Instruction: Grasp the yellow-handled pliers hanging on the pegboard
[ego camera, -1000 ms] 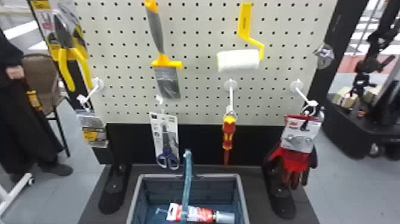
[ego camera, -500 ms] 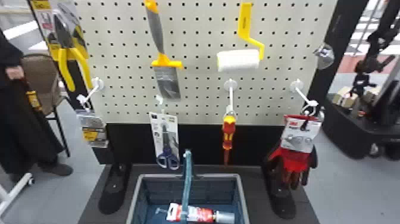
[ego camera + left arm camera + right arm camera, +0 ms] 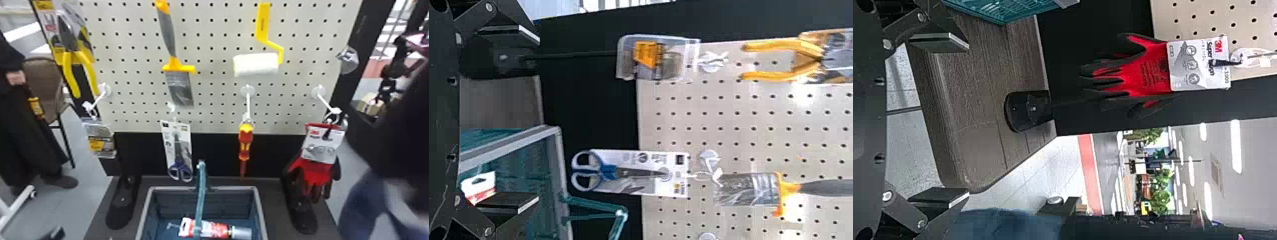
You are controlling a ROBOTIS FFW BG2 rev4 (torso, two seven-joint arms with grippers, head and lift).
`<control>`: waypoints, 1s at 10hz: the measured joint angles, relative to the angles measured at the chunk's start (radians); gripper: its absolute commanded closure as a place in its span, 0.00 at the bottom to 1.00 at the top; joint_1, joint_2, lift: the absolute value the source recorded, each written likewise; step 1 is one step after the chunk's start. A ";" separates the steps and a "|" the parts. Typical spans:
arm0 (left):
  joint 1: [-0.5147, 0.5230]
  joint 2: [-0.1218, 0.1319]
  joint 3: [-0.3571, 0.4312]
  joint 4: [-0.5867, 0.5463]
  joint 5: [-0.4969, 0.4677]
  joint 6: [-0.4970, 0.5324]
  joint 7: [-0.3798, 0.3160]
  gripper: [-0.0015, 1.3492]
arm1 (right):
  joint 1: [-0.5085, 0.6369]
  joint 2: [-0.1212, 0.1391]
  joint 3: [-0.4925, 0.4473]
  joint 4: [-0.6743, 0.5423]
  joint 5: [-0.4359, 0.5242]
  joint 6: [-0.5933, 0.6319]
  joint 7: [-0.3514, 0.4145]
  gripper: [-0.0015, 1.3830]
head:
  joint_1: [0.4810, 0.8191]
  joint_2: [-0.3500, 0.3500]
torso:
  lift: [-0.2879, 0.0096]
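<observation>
Hanging pliers (image 3: pixel 70 60) sit well beyond left fingers (image 3: pixel 499 55).

Matte black throughout, on the left tool (image 3: pixel 536 119) and the right tool (image 3: pixel 955 120) alike. Built of flat, angular plates with bevelled corners. Fastened with small round silver screws (image 3: pixel 489 7) at the finger joints. Pierced by large round holes (image 3: pixel 863 6) at the frame's corners and smaller ones along its edge. Tipped with two flat rectangular fingers (image 3: pixel 509 202) per tool, faced on the inner side with a paler grey strip.
</observation>
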 measured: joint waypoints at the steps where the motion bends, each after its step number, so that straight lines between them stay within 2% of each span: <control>1: -0.040 -0.005 0.035 -0.042 -0.021 0.060 -0.049 0.15 | 0.000 0.000 0.000 0.000 0.000 0.000 0.000 0.19 | 0.20 0.50 | 0.63; 4: -0.193 -0.017 0.137 -0.088 -0.066 0.190 -0.194 0.15 | 0.000 0.000 0.000 0.000 -0.002 0.000 0.000 0.19 | 0.20 0.50 | 0.63; 7: -0.340 -0.011 0.222 -0.125 -0.059 0.265 -0.240 0.14 | 0.001 0.000 0.000 -0.002 -0.002 0.000 0.000 0.19 | 0.20 0.50 | 0.63; 8: -0.404 0.009 0.239 -0.126 -0.038 0.299 -0.252 0.14 | -0.001 0.001 0.000 -0.002 -0.002 0.000 0.000 0.19 | 0.20 0.50 | 0.63; 10: -0.517 0.076 0.252 -0.103 0.046 0.367 -0.252 0.14 | -0.010 0.001 0.000 0.000 0.001 0.000 0.000 0.19 | 0.20 0.50 | 0.63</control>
